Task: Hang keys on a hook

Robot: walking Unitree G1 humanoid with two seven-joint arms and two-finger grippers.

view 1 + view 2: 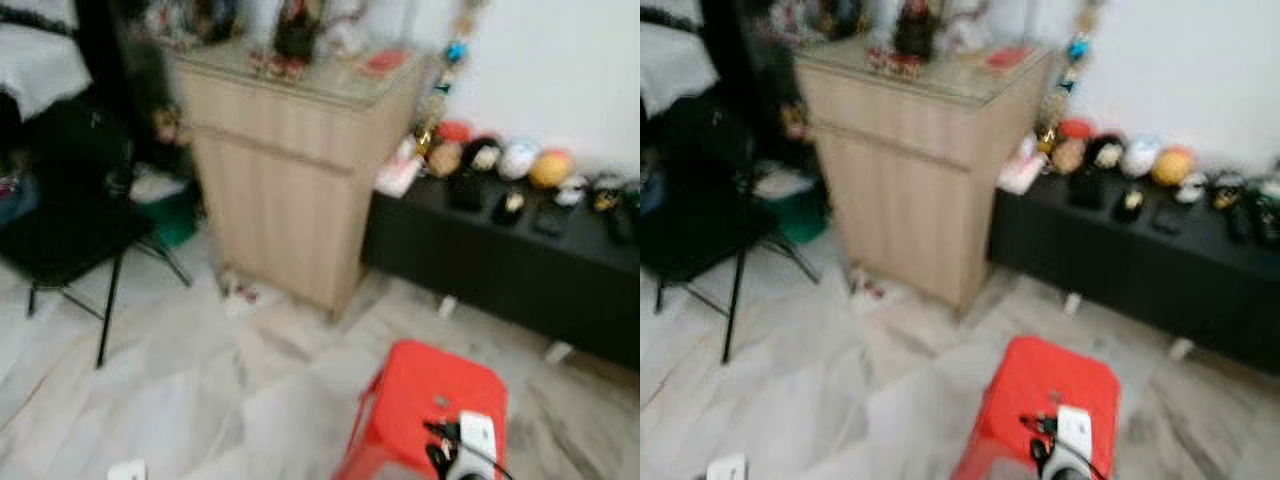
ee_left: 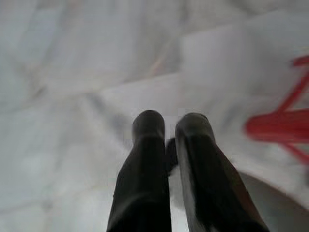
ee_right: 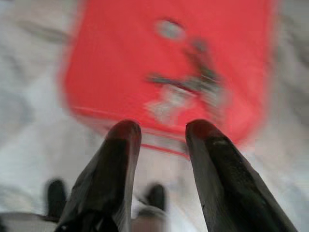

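Red plastic, nearest of all: a stool (image 1: 425, 405) stands on the pale marble-look floor (image 1: 200, 390) just ahead of the robot, and the keys (image 1: 455, 445) lie on the near part of its seat, a dark tangle of ring and metal keys. Blur hides the finer parts. In the right wrist view the right gripper (image 3: 161, 133) hangs above the near edge of the stool with its 2 black fingers spread apart and nothing between them; the keys (image 3: 186, 92) lie beyond the tips, well apart from them. The left gripper (image 2: 169, 128) points at bare floor beside the stool, its 2 fingers nearly together with only a thin gap, holding nothing.

The bunch should be light, loose and jangly, with hard metal that slides on smooth plastic, so a pinch on the ring or a stiff metal key looks safest. In the head views the white oblong shape over the stool is part of the right gripper, not of the keys.

Farther off stand a folding black chair (image 1: 70, 240) on the left, a wooden cabinet (image 1: 290, 170) with clutter on top, and a low black bench (image 1: 510, 260) carrying round ornaments along the white wall (image 1: 560, 70).
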